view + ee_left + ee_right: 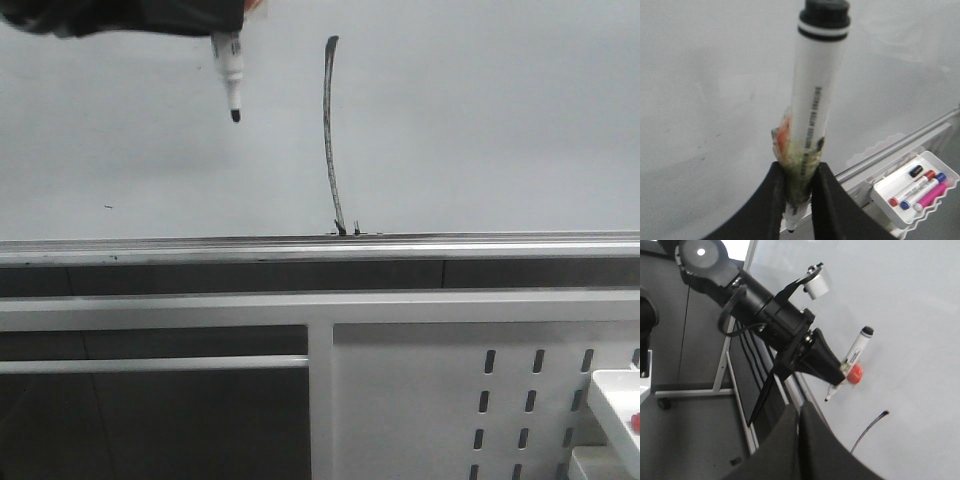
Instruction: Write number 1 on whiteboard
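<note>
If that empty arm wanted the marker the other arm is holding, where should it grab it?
Probably the bare white barrel of the marker, between the black end cap and the left end effector, which is clamped near the tip. It should come from the side, across the barrel, as the whiteboard lies just behind.

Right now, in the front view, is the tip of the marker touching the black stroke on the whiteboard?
No. The marker tip hangs left of the number 1, with bare whiteboard between them.

White slotted metal panel (440,400), white tray (912,192) holding coloured markers (920,187), grey frame rails (150,365)
</note>
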Motion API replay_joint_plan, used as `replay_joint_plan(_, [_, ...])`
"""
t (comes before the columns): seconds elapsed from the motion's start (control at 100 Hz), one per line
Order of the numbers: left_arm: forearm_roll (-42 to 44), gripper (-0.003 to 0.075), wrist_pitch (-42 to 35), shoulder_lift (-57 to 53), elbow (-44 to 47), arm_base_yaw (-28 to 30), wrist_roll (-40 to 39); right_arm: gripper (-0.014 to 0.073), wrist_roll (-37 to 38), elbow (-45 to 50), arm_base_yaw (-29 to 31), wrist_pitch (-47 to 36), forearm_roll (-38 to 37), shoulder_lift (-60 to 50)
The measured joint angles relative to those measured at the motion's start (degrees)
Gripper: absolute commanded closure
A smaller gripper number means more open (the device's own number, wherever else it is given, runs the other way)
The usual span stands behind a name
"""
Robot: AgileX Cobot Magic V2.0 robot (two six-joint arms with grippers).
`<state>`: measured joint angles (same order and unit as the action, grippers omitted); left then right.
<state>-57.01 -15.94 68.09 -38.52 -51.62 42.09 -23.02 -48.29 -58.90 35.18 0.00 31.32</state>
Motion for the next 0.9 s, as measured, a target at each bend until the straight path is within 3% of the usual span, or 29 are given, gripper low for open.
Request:
replay_joint_plan(0.31, [-4.7, 0.074, -5.1, 8.8, 0.0, 0.0, 0.0, 0.0662, 9.3, 11.9, 0.0, 1.2, -4.3, -9.6])
replay_joint_plan(0.58, [-4.9, 0.074, -10.2, 10.8, 0.0, 0.3, 0.0, 0.0662, 13.2, 16.4, 0.0, -0.3, -5.6, -10.8])
replay_joint_plan(0.9, [-5.2, 0.074, -4.4, 12.2, -4.2, 3.3, 0.0, 0.0662, 13.8, 16.4, 0.0, -2.7, -6.2, -10.8])
